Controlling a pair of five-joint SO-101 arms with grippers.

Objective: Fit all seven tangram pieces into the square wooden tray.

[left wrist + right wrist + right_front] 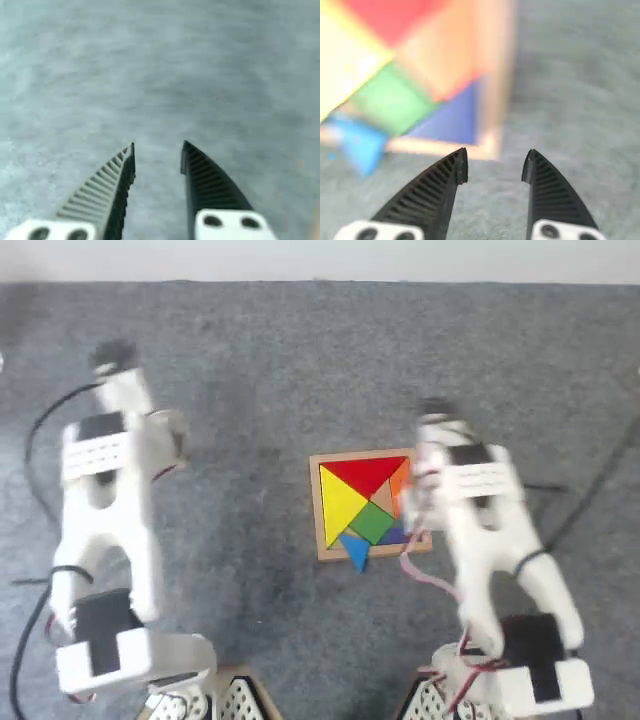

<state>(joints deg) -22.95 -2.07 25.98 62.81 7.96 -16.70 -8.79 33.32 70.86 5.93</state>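
Well to the left of the tray (318,512) you have the left arm (105,500), far apart from it. Its left gripper (157,150) hangs over the grey mat (160,60). The claw is open by a moderate gap and it holds nothing.

The tray itself lies on the mat between the two arms. Inside it you see the red triangle (362,474) at the side away from the arm bases and the yellow triangle (340,505) against the left rim. The green piece (373,523) is near the middle and the orange piece (401,480) is toward the right rim. The dark blue triangle (394,535) sits in the right corner nearest the bases. The light blue piece (354,552) is not seated: it sticks out over the near rim of the tray, with its tip on the mat.

Just to the right of the tray stands the right arm (490,530), and it covers part of the right rim. The right gripper (495,167) hovers just outside the near right corner of the tray, beside the dark blue triangle. Its claw is also open by a moderate gap, with nothing between the fingers.
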